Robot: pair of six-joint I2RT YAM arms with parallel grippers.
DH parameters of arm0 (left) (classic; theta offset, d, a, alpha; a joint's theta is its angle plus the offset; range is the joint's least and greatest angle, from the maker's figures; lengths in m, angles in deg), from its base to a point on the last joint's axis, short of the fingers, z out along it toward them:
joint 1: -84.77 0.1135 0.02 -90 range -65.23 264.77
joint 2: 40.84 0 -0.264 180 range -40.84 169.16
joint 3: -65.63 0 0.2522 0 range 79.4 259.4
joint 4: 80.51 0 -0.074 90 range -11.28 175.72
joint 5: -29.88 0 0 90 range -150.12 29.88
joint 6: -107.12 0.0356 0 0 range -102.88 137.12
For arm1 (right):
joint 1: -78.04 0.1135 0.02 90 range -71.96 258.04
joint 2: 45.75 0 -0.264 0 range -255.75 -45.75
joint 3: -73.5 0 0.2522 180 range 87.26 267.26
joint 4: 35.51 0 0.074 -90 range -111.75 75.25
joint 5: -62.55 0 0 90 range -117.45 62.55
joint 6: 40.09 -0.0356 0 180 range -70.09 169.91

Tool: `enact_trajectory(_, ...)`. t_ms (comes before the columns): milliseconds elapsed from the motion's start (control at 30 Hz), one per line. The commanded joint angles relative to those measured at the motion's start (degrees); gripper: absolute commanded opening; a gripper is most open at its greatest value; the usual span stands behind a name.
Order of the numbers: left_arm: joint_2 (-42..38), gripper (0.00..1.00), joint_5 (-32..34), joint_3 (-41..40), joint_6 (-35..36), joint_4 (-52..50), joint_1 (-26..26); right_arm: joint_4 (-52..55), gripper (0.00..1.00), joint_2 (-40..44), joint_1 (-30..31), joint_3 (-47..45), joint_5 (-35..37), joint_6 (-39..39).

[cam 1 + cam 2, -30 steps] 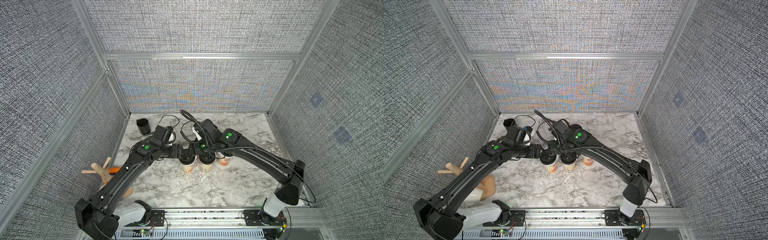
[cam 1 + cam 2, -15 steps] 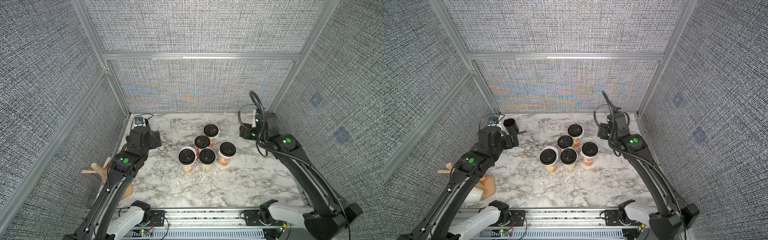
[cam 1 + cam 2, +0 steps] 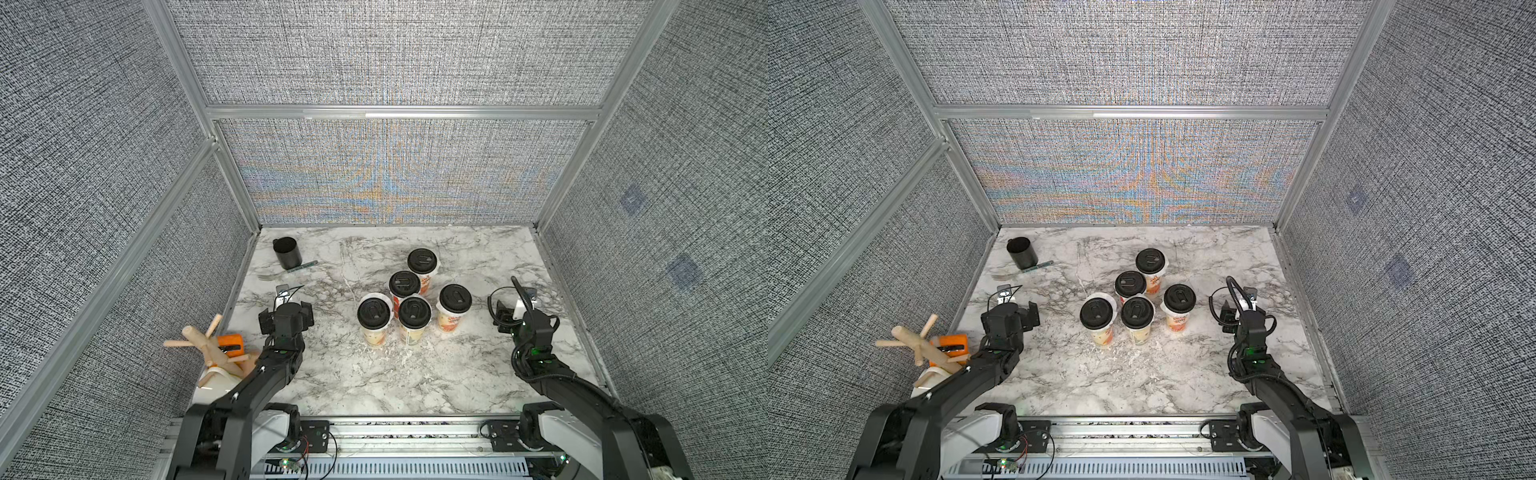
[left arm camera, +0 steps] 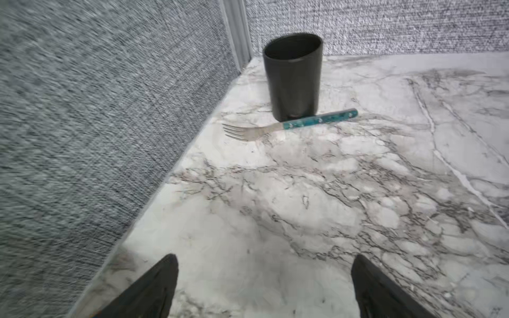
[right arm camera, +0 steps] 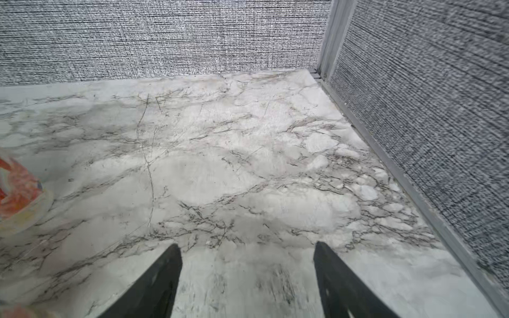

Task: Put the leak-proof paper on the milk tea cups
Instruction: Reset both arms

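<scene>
With the left jaws and right jaws both wide and empty over the desk (image 3: 415, 374), either side of the five milk tea cups (image 3: 411, 334) — leak-proof paper (image 3: 379, 295) peeking whitish from under their black lids (image 3: 404, 284) — any reach inward risks clipping the tightly packed cluster and toppling a cup.

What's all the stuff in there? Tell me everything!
milk tea cups: five, white with orange prints, bunched mid-table
lids: five, black, on the cups
leak-proof paper: count unclear, whitish, peeking from under lids
mug: one, black, far left corner
fork: one, silver with teal handle, by the mug
peg stand: one, wooden, beside the table's left edge
block: one, orange, beside the peg stand
table: one, grey-veined white marble
left gripper: one, black, open, left of cups
right gripper: one, black, open, right of cups
</scene>
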Motion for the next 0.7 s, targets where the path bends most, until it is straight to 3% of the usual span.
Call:
enact_trajectory(0,3.06,1.0,-6.02,3.09,1.49,9.91,0.01,-23.17,0.77,-3.45,-0.35,-1.61,-2.38,2.24)
enact_trajectory(133,12.09,1.0,-6.29,0.25,0.44,23.3,1.42,-27.29,0.78,-7.37,-0.7,-0.12,-5.37,6.44)
enact_trajectory(200,19.04,1.0,-6.96,-0.41,3.32,34.14,1.4,-37.15,0.78,-10.02,-1.5,-3.92,-7.81,7.98)
enact_trajectory(233,19.91,1.0,-6.87,1.02,3.36,32.45,1.42,-41.72,0.78,-12.41,-2.53,-5.64,-8.83,7.02)
enact_trajectory(300,17.33,1.0,-8.38,7.47,2.39,15.5,1.49,-60.63,0.79,-21.21,-3.48,-9.8,-8.3,5.42)
enact_trajectory(333,16.39,1.0,-8.95,10.3,1.58,8.54,1.58,-60.09,0.8,-20.2,-3.94,-10.05,-8.31,4.95)
enact_trajectory(400,16.68,1.0,-10.12,8.32,3.14,13.36,1.95,-42.88,0.8,-15.35,-6.02,-4.85,-8.63,2.51)
enact_trajectory(467,16.29,1.0,-9.24,9.46,1.45,10.27,2.0,-41.45,0.81,-19.4,-6.51,-0.83,-8.76,1.89)
enact_trajectory(533,16.4,1.0,-9.25,9.25,1.58,11.06,1.97,-35.98,0.85,-17.22,-5.76,0.26,-7.43,2.29)
enact_trajectory(567,16.16,1.0,-9.31,9.33,1.44,10.45,2.03,-35.44,0.97,-17.14,-5.72,0.1,-7.41,2.44)
enact_trajectory(667,16.16,1.0,-9.23,9.43,1.43,10.38,2.0,-41.0,0.98,-18.84,-5.56,-1.17,-7.28,2.89)
